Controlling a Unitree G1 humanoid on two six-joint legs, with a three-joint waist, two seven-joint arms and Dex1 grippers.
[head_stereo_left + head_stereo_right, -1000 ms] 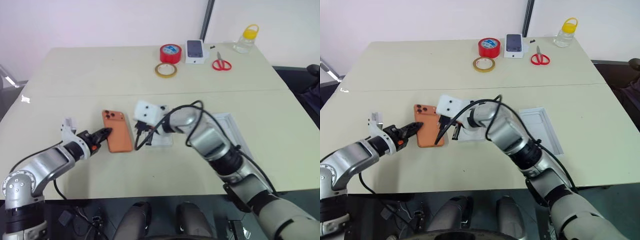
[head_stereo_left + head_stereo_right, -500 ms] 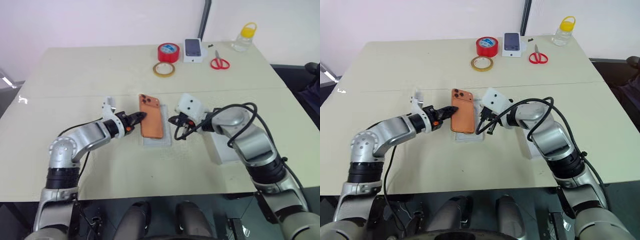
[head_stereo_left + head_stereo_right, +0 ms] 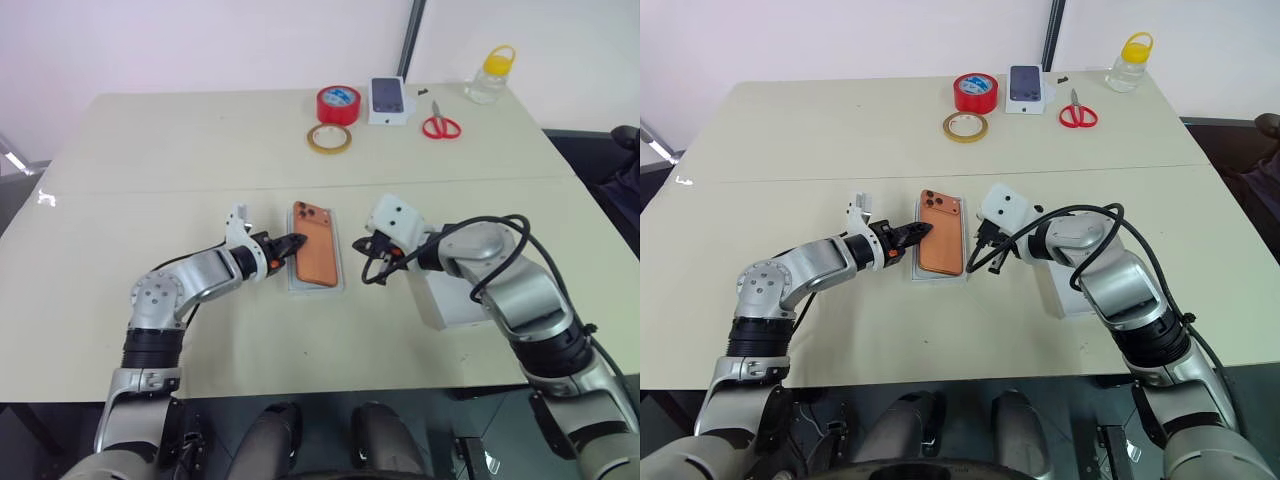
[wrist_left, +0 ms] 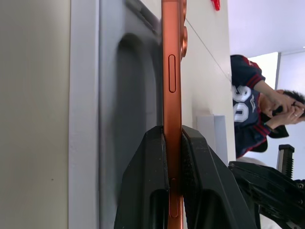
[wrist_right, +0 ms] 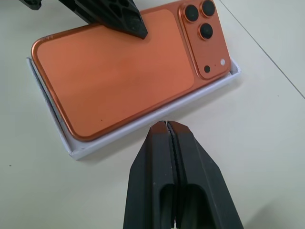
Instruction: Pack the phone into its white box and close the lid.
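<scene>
beige table [image 3: 200,150] under both my arms. my left gripper [image 4: 174,143] is clamped on the long edge of the phone [image 3: 317,256], which hangs just over the white box [image 3: 296,288], camera bump at the end away from me. my right gripper [image 5: 167,131] is pinched shut on nothing, tips just beside the box's other long side. past my right forearm, the lid [image 3: 447,300] rests on the table. well beyond: red tape [image 3: 340,104], scissors [image 3: 441,127].
</scene>
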